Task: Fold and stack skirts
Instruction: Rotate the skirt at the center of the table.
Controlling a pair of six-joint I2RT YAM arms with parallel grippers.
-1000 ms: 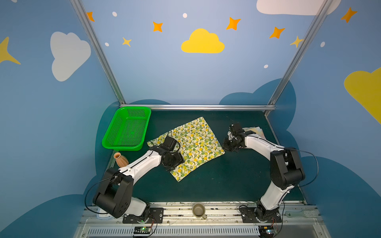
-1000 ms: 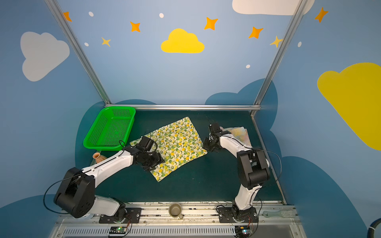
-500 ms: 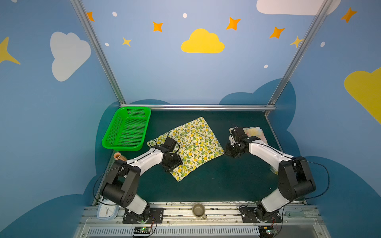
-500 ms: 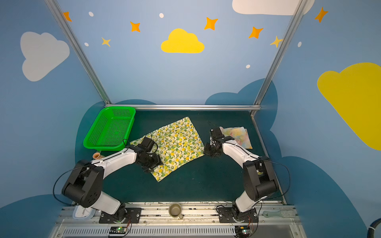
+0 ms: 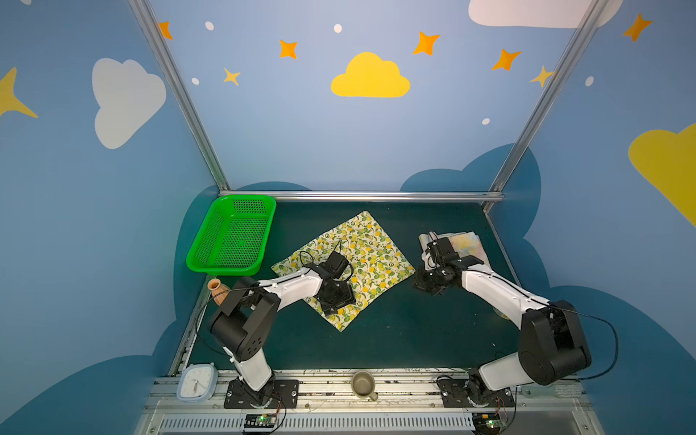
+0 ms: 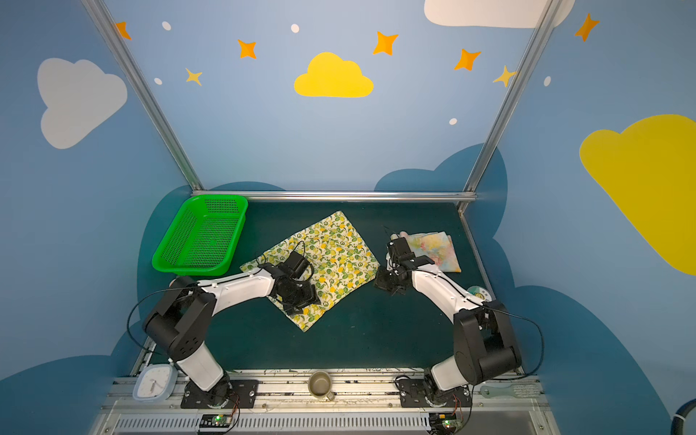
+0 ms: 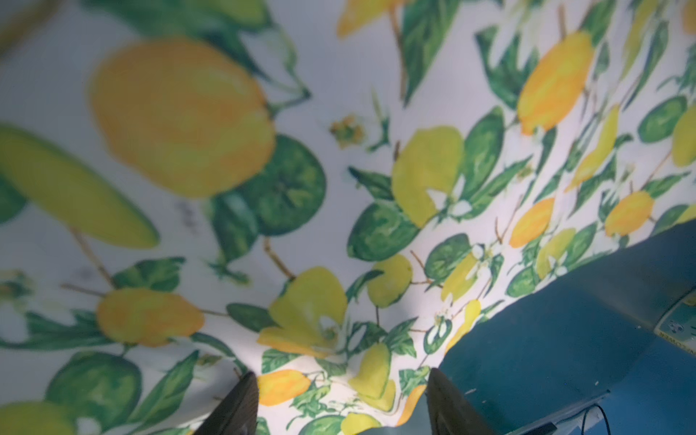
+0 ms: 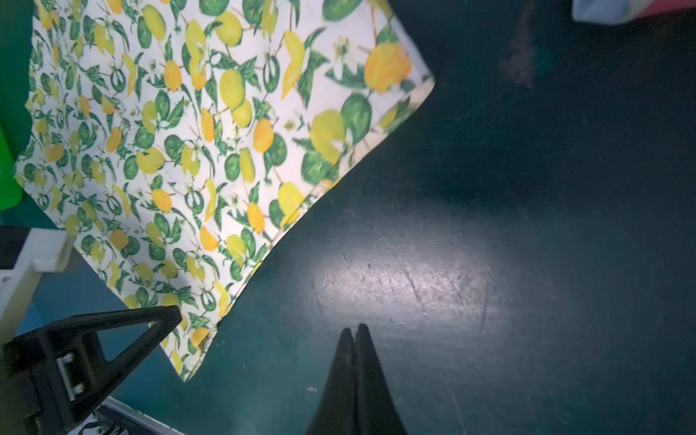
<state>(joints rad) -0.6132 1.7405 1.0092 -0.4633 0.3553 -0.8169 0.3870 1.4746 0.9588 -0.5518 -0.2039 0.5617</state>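
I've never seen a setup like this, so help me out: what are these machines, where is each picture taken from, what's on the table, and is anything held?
These are two robot arms, left and right, each ending in a two-fingered pincer. Two pictures look down from overhead and are nearly identical. The two close-ups come from cameras on the wrists. On the dark green table lie a lemon-print skirt, spread flat in the middle; a flowered skirt, apparently folded, by the right arm; a green basket; and a small brown vase. The left pincer is open over the lemon-print skirt, gripping nothing. The right pincer is shut over bare table, empty.
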